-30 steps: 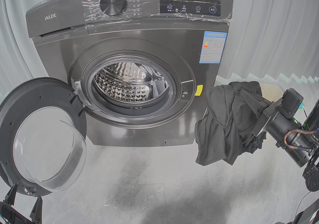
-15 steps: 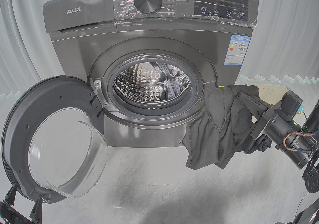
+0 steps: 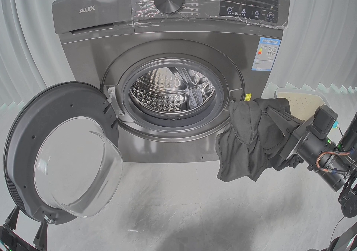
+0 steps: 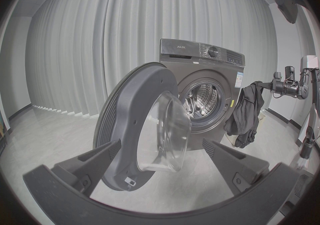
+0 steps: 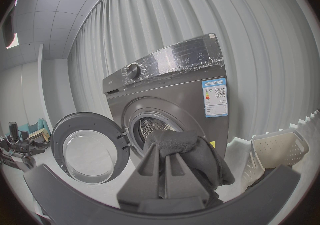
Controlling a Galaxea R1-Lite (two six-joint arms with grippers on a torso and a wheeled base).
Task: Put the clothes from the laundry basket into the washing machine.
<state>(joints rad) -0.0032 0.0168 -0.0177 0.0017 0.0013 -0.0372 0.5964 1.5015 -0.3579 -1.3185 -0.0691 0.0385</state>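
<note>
1. Gripping a dark garment (image 3: 245, 136) between clenched fingers, the right gripper (image 5: 165, 155) is being held out in the air to the right of the washing machine (image 3: 111, 51).
2. The garment is being dangled just beside the right rim of the drum opening (image 3: 173, 90), clear of the floor.
3. The door (image 3: 63, 151) is being presented wide open on the left, and the laundry basket (image 3: 302, 101) is being passed over on the floor behind the right arm.
4. The left gripper (image 4: 160, 141) is being held low near the door, released and carrying nothing.
5. The transfer step is judged to be in hand: the garment is out of the basket but not yet in the drum.
6. A leftward, forward carry through the opening is being called for, deep enough for the hanging tail to clear the rim before release.
</note>
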